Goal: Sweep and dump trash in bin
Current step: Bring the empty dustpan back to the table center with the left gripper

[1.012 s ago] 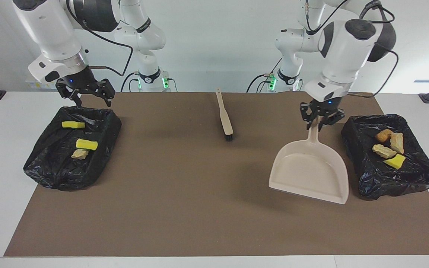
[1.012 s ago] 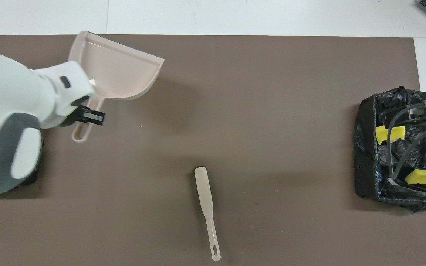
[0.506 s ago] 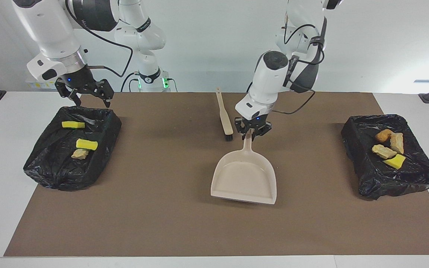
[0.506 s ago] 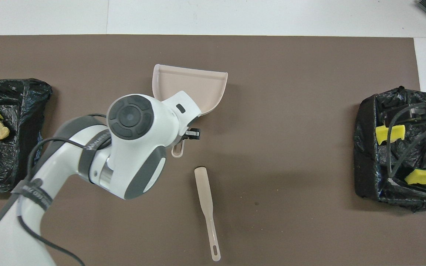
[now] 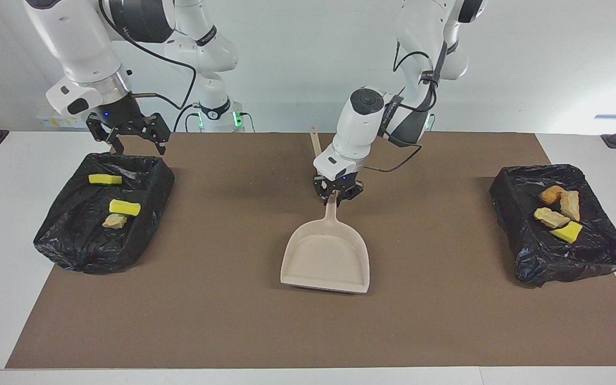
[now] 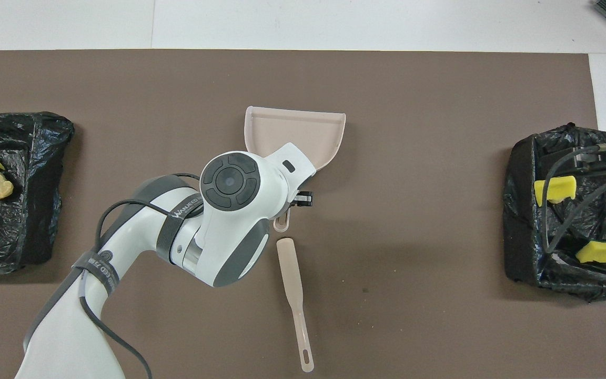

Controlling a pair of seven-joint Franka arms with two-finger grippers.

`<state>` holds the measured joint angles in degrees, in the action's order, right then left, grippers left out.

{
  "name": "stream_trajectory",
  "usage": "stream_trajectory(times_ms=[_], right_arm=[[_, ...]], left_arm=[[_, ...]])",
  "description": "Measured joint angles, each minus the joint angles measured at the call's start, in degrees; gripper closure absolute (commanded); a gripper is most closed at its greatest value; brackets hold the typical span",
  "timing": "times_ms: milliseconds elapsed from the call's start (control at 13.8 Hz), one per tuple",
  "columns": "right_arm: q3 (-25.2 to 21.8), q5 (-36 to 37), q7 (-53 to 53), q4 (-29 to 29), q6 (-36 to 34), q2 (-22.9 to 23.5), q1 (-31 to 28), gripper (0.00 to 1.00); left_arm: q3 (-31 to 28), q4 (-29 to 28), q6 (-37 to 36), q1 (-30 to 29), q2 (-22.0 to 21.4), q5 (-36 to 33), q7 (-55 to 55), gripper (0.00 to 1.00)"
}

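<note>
The left hand (image 5: 338,197), clamped on the handle of the beige plastic dustpan (image 5: 326,256), holds it at mid-worktop, mouth pointing away from the robots. The right hand (image 5: 129,136) hovers open over one black-bagged bin (image 5: 147,184). The trash scraps (image 5: 124,207) lie in both bins.

Seven trash scraps (image 5: 124,207), two bins (image 5: 602,256), one dustpan (image 5: 325,259), one brush (image 6: 292,284)

Dustpan (image 5: 325,256) mid-mat; brush (image 6: 293,295) nearer robots; bins (image 5: 106,211) at ends.
</note>
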<state>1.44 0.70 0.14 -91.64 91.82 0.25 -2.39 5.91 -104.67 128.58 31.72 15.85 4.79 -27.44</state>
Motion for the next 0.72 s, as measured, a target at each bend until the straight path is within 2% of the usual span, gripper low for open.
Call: stream_trajectory(times_ms=[723], right_arm=[[0.0, -0.01, 0.0, 0.0, 0.0, 0.0, 0.0, 0.0]], left_arm=[[0.01, 0.06, 0.75, 1.08, 0.89, 0.03, -3.99, 1.0]])
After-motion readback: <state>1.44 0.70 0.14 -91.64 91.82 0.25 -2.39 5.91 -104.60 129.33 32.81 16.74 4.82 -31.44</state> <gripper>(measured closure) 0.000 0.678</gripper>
